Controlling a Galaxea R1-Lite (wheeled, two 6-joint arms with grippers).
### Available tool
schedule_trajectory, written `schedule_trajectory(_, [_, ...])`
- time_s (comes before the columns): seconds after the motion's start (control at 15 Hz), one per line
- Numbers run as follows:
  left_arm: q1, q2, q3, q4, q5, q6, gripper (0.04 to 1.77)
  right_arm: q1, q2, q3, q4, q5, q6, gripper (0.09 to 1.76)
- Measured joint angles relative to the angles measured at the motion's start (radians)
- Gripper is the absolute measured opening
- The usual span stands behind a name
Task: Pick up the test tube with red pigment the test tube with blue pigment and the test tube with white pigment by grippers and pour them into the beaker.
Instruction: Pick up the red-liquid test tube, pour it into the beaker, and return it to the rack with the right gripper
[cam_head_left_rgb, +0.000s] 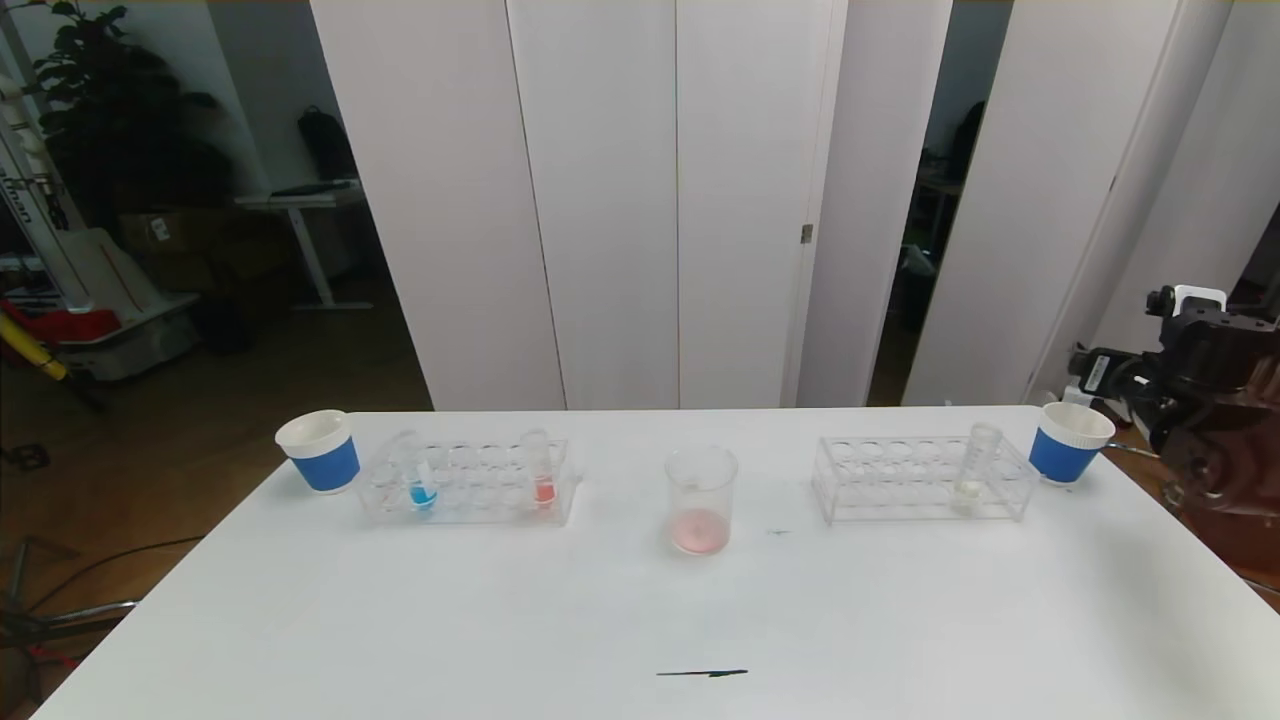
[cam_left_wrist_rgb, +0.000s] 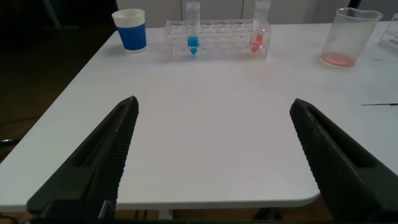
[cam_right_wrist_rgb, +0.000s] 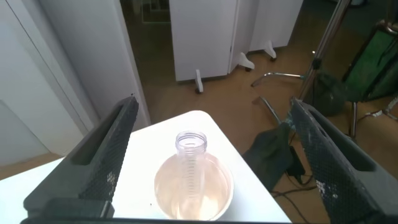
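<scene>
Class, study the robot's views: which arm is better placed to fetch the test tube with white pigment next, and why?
The right arm. The test tube with white pigment stands in the rack on the robot's right, and the open right gripper hovers by the paper cup next to it. The open left gripper is off the table's near edge, far away.

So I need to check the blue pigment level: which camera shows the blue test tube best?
The left wrist view: the test tube with blue pigment stands unobstructed in its rack. The head view shows it smaller. The right wrist view misses it.
</scene>
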Motion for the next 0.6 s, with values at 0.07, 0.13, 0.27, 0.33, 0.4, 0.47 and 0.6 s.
schedule_trajectory(0.07, [0.0,0.0,0.0,0.0,0.0,0.0,1.74,0.0,-0.042,0.006,0.034,0.016,0.0,1.75])
schedule_trajectory(0.13, [0.0,0.0,0.0,0.0,0.0,0.0,1.74,0.0,-0.09,0.017,0.068,0.033,0.0,1.75])
schedule_trajectory(0.27, [0.0,0.0,0.0,0.0,0.0,0.0,1.74,0.003,-0.206,0.058,0.121,0.071,-0.002,1.75])
schedule_trajectory(0.33, [0.0,0.0,0.0,0.0,0.0,0.0,1.74,0.005,-0.268,0.088,0.141,0.091,-0.007,1.75])
schedule_trajectory(0.4, [0.0,0.0,0.0,0.0,0.0,0.0,1.74,0.007,-0.336,0.123,0.157,0.114,-0.014,1.75])
schedule_trajectory(0.47, [0.0,0.0,0.0,0.0,0.0,0.0,1.74,0.009,-0.414,0.166,0.171,0.138,-0.022,1.75])
schedule_trajectory(0.6, [0.0,0.0,0.0,0.0,0.0,0.0,1.74,0.01,-0.567,0.255,0.202,0.177,-0.04,1.75])
